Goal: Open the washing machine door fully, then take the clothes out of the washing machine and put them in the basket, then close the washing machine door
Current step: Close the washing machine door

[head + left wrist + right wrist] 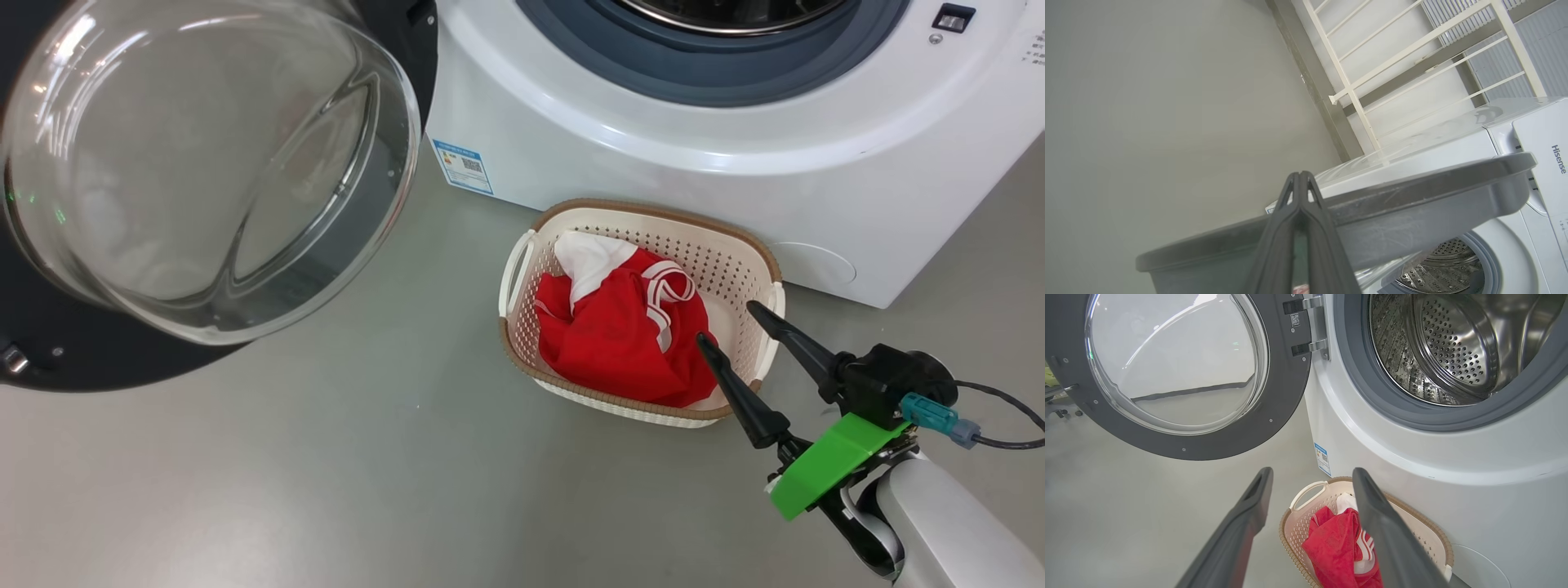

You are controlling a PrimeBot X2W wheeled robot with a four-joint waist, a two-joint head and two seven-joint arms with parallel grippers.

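Right gripper (727, 321) hung over the near right corner of the basket (735, 253), fingers spread wide and holding nothing. Left gripper (1300, 181) had its fingers pressed together, with nothing evident between them.

The clothes (620, 327), soft limp red fabric with white trim, lay heaped in the perforated cream plastic basket on the floor against the washing machine (653, 163).

The washing machine door (204, 171) stood swung wide to the left. It looked stiff, hinged and probably heavy. Its glass bowl was slick and rounded, so I judged the flat black rim at the free left edge the better place to push.
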